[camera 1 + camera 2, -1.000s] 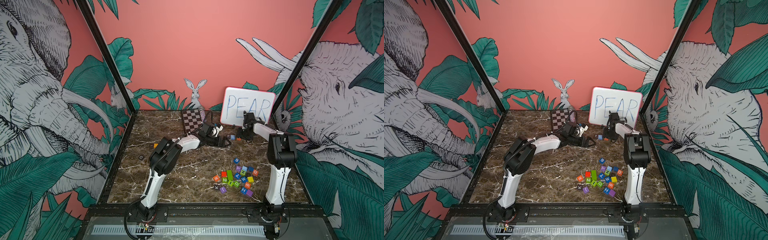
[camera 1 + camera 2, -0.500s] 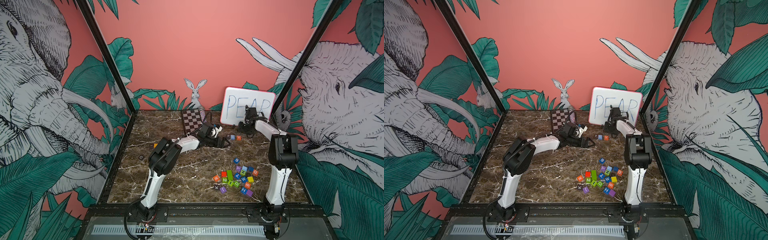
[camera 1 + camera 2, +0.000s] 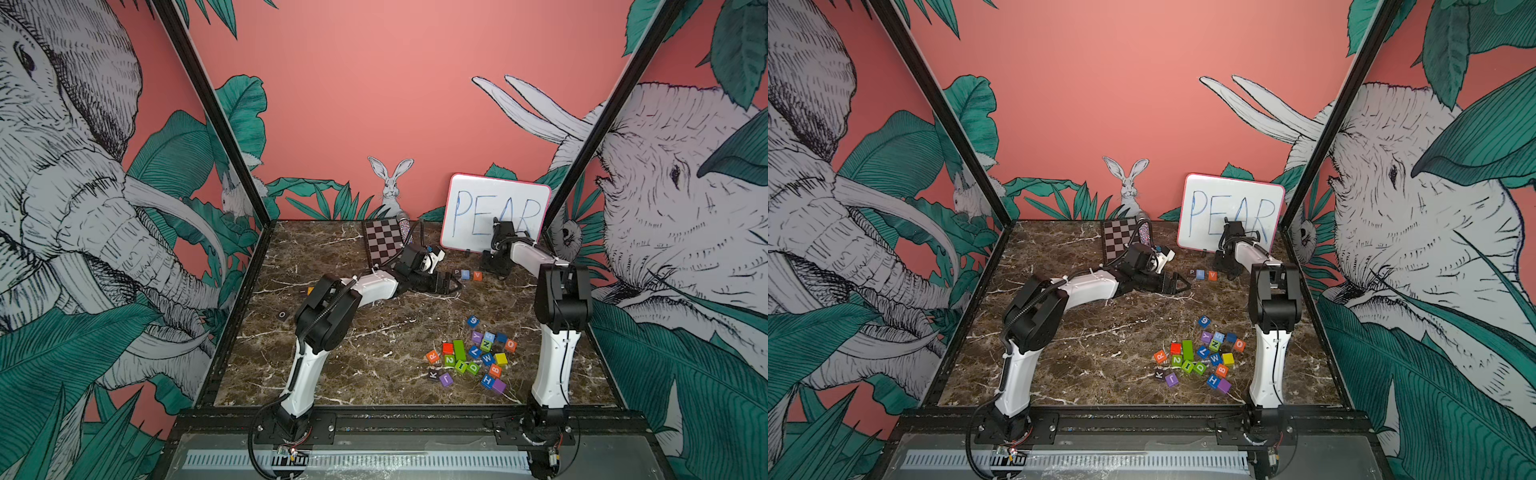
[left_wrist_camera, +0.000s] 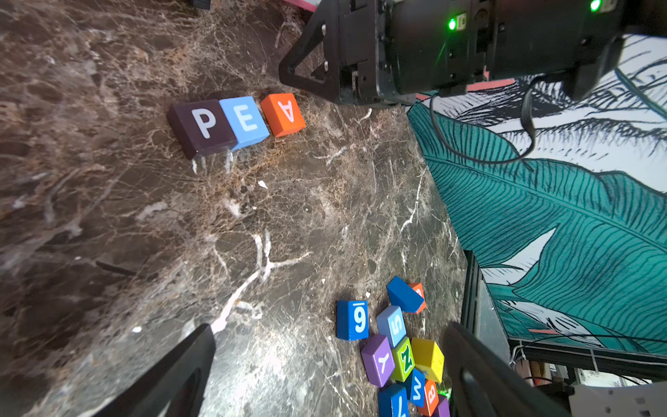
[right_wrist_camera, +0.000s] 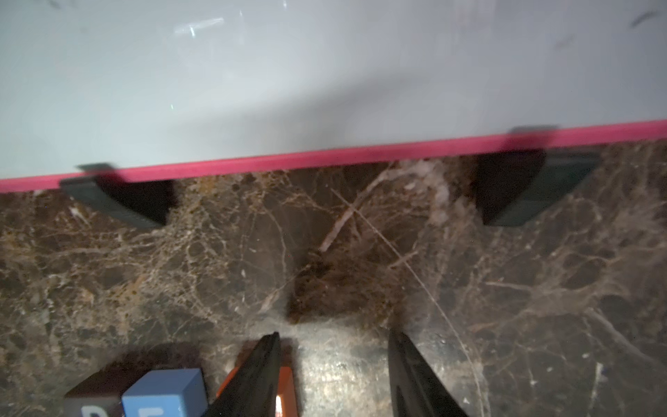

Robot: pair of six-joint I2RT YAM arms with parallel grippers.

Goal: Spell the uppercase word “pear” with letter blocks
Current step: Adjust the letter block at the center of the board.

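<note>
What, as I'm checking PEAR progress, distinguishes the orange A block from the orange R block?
The orange A block sits in the row beside the E block; the orange R block lies at the loose pile's edge. The right gripper stands, jaws open, by the A; no gripper nears the R. Both: orange cubes, white capitals.

In both top views we see a pink-edged whiteboard (image 3: 473, 195) reading PEAR at the back, right of centre. A checkerboard (image 3: 383, 245) sits just left of it, below a painted rabbit (image 3: 390, 183). On the marble table (image 3: 374, 332), lower right of centre, a blue 9 cube (image 3: 473, 321), a long green block (image 3: 459, 350), a yellow cube (image 3: 501, 358) and a purple cube (image 3: 498, 386) lie close together. A black O tile (image 3: 282, 314) lies well apart, left of centre.
</note>
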